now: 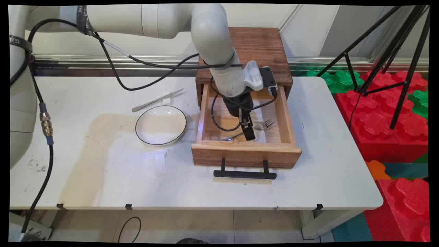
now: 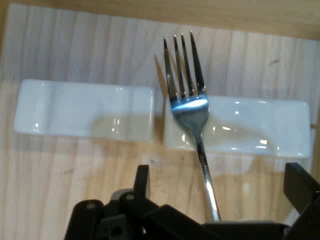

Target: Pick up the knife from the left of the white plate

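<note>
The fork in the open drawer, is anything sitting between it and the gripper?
Nothing visible does. The gripper is down inside the wooden drawer, right at the fork's handle. The fork's neck lies across a white rest; a second white rest sits beside it, off to one side.

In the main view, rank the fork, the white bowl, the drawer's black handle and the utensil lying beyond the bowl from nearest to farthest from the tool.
1. Silver metal fork: in the open wooden drawer, right at the black two-finger tool.
2. Black bar handle: on the drawer's front, toward the camera.
3. Round white bowl with a dark rim: on the table, left of the drawer.
4. Pale slender utensil: beyond the bowl.
</note>
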You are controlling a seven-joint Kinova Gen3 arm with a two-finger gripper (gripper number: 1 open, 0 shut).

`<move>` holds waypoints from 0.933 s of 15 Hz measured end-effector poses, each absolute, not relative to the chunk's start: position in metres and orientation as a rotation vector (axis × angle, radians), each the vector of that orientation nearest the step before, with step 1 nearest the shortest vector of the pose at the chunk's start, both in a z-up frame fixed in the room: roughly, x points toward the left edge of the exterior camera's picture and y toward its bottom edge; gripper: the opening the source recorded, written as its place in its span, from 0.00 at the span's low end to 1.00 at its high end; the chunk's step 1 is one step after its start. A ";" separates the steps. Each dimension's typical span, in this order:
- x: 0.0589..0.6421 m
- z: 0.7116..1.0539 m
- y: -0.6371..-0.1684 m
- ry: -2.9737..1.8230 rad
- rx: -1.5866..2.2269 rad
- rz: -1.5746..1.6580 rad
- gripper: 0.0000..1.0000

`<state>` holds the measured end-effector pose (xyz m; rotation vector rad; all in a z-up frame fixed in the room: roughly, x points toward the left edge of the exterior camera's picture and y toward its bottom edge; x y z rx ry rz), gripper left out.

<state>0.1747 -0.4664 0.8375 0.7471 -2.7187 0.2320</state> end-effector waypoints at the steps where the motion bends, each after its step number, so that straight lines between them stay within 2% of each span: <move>1: 0.175 0.839 -0.466 -2.717 0.748 0.239 1.00; 6: 0.178 0.850 -0.463 -2.702 0.753 0.273 1.00; 14: 0.196 0.887 -0.442 -2.639 0.792 0.353 1.00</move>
